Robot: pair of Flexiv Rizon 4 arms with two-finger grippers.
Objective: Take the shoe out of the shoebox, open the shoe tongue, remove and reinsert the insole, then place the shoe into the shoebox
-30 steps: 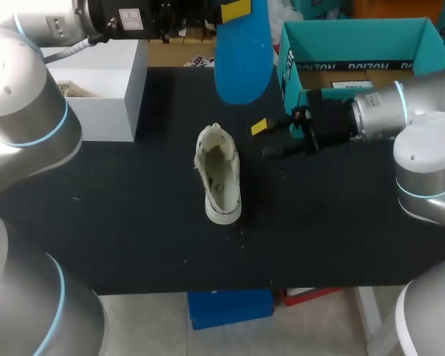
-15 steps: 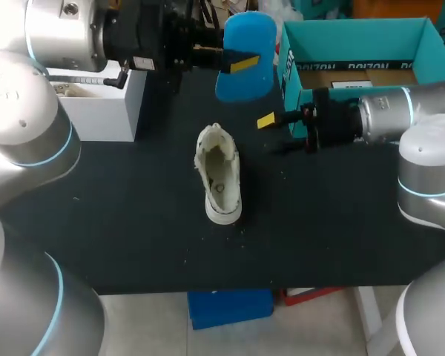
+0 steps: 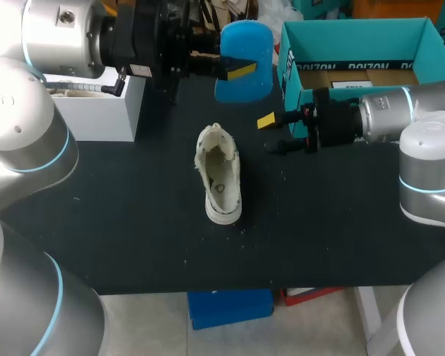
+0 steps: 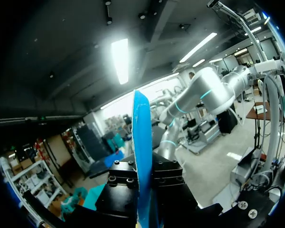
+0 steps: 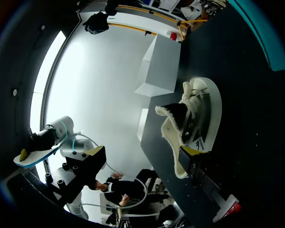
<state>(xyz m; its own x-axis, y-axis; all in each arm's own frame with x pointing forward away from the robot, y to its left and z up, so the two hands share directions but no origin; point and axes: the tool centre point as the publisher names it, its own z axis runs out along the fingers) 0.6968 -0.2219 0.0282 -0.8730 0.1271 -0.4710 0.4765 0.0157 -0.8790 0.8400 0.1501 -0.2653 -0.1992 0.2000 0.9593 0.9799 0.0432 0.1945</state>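
The shoe (image 3: 219, 178) is lying near the tabletop's (image 3: 133, 222) middle, opening up, its long axis running from far edge to near edge, heel nearward. The left gripper (image 3: 237, 68) is clamping its fingers on the blue insole (image 3: 245, 41) in the air beyond the toe, beside the shoebox (image 3: 356, 33). The right gripper (image 3: 271, 134), fingers apart and empty, is hovering toward the right edge, nearer the shoe. In the left wrist view, the insole (image 4: 142, 142) is standing edge-on between the fingers. In the right wrist view, the shoe (image 5: 199, 114) is lying side-on just ahead of the fingers (image 5: 203, 175).

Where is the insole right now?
In the head view, the insole is clamped in the left gripper, over the table's far side, just left of the shoebox and beyond the shoe.
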